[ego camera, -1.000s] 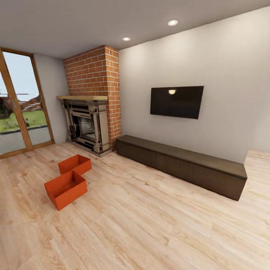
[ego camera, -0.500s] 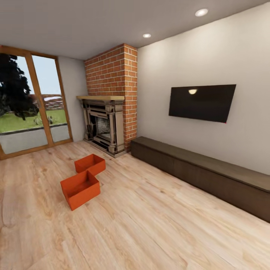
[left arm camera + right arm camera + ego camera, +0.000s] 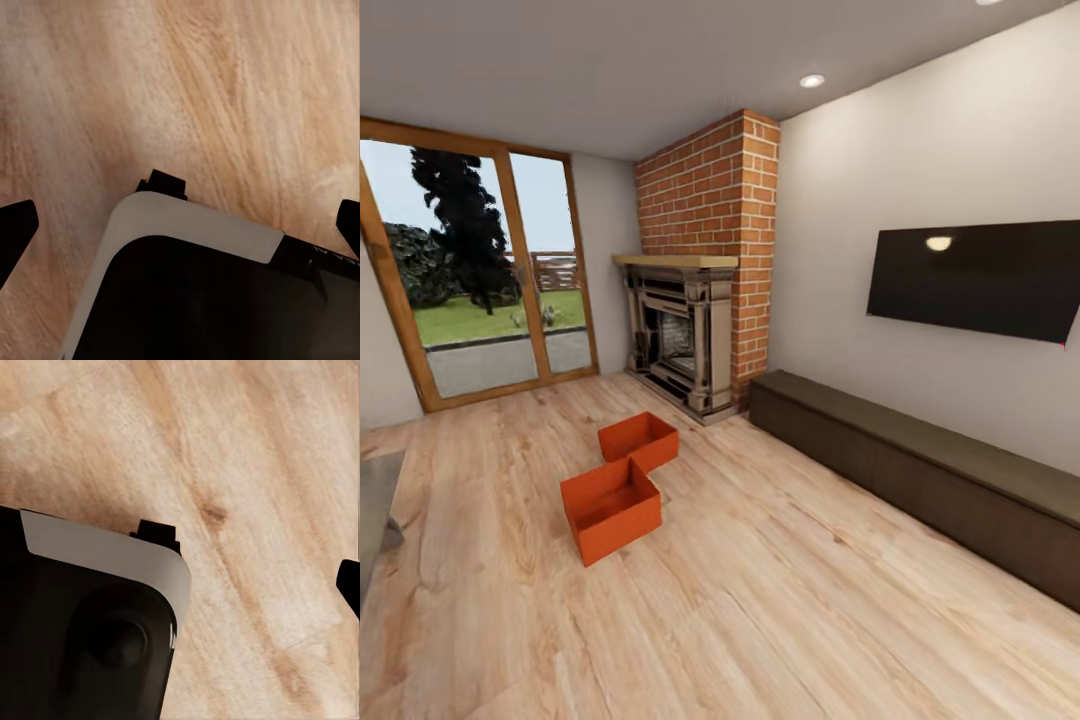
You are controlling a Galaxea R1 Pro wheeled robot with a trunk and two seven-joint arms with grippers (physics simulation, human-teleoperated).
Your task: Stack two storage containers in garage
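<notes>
Living room wood-plank floor [image 3: 780,620] | two storage containers [image 3: 611,508] [image 3: 639,440] | one fireplace [image 3: 682,335]

Two storage containers are sitting corner to corner on the plank floor [image 3: 780,610]: the nearer container [image 3: 611,509], the farther container [image 3: 639,441] behind it, before the fireplace [image 3: 680,340]; glass doors [image 3: 490,270] are standing to the left.

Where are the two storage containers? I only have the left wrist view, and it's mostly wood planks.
Observer: In the head view, the nearer container and the farther container sit on the wood-plank floor, ahead and to the left.
Operator: Stacked?
Observer: No. They sit side by side, corners meeting or nearly so, both upright and empty.
Operator: Which room is this?
Observer: The living room: a brick fireplace stands just beyond them, with glass doors to its left.
</notes>
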